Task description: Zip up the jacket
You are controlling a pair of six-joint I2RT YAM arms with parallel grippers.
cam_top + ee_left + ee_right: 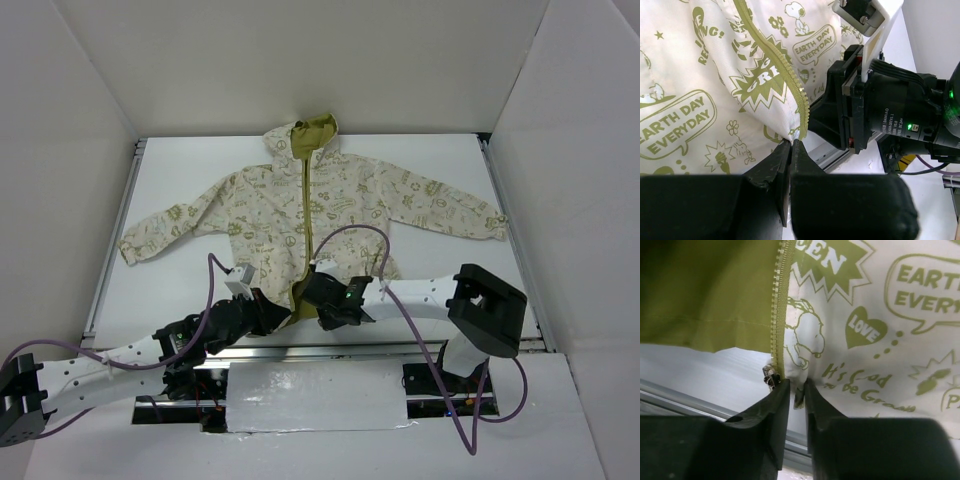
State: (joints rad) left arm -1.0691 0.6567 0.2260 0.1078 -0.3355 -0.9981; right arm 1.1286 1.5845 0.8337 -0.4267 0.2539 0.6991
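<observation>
The cream jacket (330,205) with olive doodles lies flat on the white table, hood at the far end, sleeves spread. Its olive zipper (304,215) runs down the middle and is parted near the hem. My left gripper (276,316) is shut on the hem corner of the left front panel (788,135), beside the zipper teeth (801,100). My right gripper (322,318) is closing on the hem of the right front panel (801,371). The metal zipper slider (770,376) sits just left of its fingers. Both grippers nearly touch at the hem.
A metal rail (330,348) runs along the table's near edge under both grippers. White walls enclose the table at left, right and back. The right arm's black wrist (875,105) fills the right of the left wrist view.
</observation>
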